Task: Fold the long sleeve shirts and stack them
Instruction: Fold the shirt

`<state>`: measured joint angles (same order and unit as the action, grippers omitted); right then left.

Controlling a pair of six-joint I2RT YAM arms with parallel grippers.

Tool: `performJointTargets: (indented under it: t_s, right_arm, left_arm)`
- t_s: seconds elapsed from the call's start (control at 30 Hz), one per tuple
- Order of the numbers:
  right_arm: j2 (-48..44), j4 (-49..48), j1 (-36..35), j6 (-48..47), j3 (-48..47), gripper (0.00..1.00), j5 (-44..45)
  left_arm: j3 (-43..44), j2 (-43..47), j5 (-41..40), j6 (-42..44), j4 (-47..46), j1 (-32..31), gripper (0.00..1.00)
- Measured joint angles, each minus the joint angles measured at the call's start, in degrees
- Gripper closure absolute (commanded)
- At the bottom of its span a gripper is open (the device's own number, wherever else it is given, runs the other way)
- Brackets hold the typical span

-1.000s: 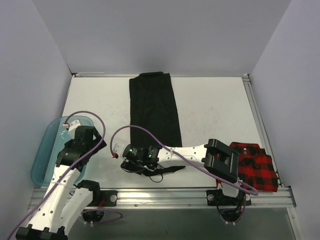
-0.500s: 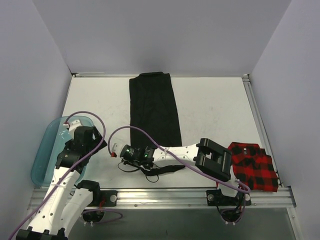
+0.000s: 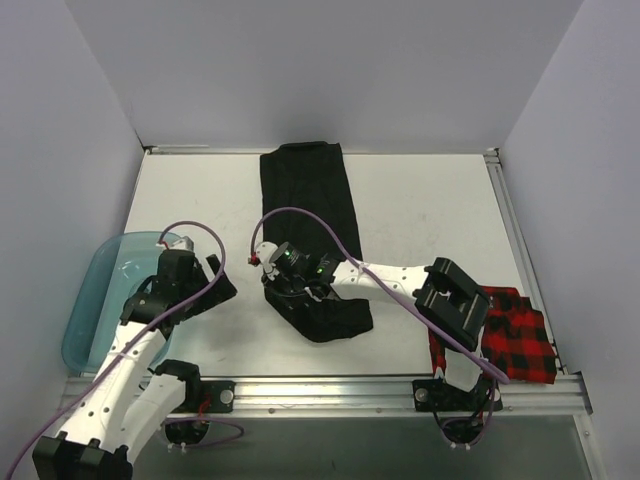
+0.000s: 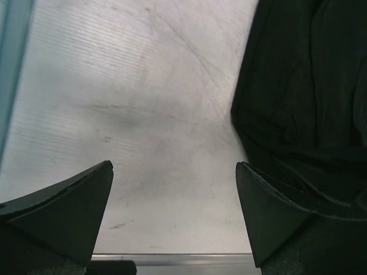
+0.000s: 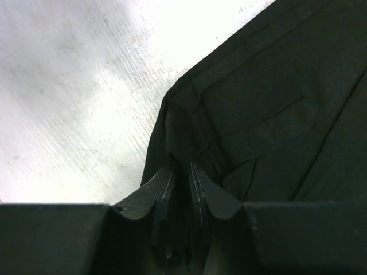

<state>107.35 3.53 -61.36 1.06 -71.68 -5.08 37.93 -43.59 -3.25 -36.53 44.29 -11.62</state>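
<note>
The teal tub [image 3: 85,310] sits at the near left corner of the table [image 3: 430,220]. My left arm crosses over its right side, and I cannot tell what lies inside it. Its rim shows as a blue-green strip at the left edge of my left wrist view.

My left pincer [image 3: 218,282] hovers just right of the tub, above bare table, its jaws spread wide. My right pincer [image 5: 182,169] is drawn narrow, nipping a raised fold of the black shirt [image 3: 305,200] between its fingers [image 5: 164,180]. That shirt lies as a long strip from the far edge down the middle of the table, its near end doubled and rumpled beneath my right wrist. The red-and-black check shirt [image 3: 520,340] lies bunched at the near right corner, partly under my right arm and well apart from the black one.

The table is white and scuffed, with a metal rail [image 3: 330,390] along its near edge and pale grey walls [image 3: 330,70] on three sides.
</note>
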Motion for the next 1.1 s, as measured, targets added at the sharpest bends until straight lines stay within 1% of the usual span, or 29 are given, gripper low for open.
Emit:
performJointTargets:
  t_s: [0.13, 0.23, 0.33, 0.57, 0.73, 0.8, 0.93, 1.03, 1.1]
  right_arm:
    - [-0.2, -0.9, 1.6, 2.6, 0.9, 0.82, -3.7]
    - [-0.2, -1.2, 2.7, 4.7, 2.1, 0.77, -6.7]
    - [-0.2, -2.1, 4.2, 6.7, 3.0, 0.77, -9.0]
    - [-0.2, -5.4, 8.0, 11.0, 5.9, 0.76, -11.8]
    - [-0.2, -8.0, 10.7, 14.3, 8.0, 0.69, -15.9]
    - [-0.2, -8.7, 11.3, 15.2, 8.5, 0.68, -16.9]
    - [-0.2, -9.9, 12.5, 17.0, 8.9, 0.67, -18.8]
    - [-0.2, -11.1, 13.2, 18.2, 9.9, 0.62, -20.3]
    - [-0.2, -11.5, 13.7, 18.9, 10.5, 0.61, -21.2]
  left_arm:
    - [-2.0, -0.6, 3.6, -2.0, -1.1, -3.8, 0.02]
    - [-2.8, -0.8, 4.0, -4.3, -2.2, -9.4, 0.03]
    - [-3.6, -2.1, 4.0, -7.0, -4.0, -15.0, 0.03]
    - [-5.1, -5.1, 1.9, -12.8, -6.6, -22.9, 0.03]
    - [-5.1, -7.7, -0.7, -15.7, -9.1, -29.5, 0.03]
    - [-5.1, -9.3, -1.6, -16.6, -9.8, -31.8, 0.03]
    - [-5.0, -12.5, -3.3, -17.9, -11.1, -34.9, 0.03]
    - [-4.6, -14.4, -4.7, -18.6, -11.4, -36.8, 0.03]
    - [-3.9, -15.5, -5.4, -18.8, -11.5, -37.7, 0.02]
